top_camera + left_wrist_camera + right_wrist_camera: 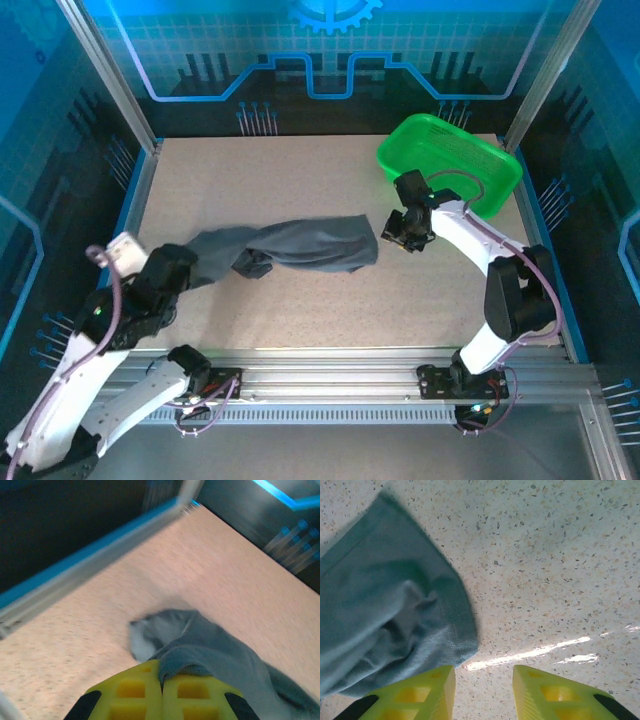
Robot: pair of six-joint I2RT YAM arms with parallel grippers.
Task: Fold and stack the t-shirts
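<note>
My left fingers [159, 682] are clamped together on the t-shirt [290, 248], at its end farthest from the basket [497, 160]. The left wrist view shows the grey fold pinched; from the top view I cannot tell. My right fingers [392, 235] stand apart, empty, over the worktop [300, 180] just beside the t-shirt's basket-side end, where the right wrist view shows a stitched hem.

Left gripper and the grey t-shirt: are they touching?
Touching: in the left wrist view, the left gripper is shut with the t-shirt pinched between its yellow fingers.
</note>
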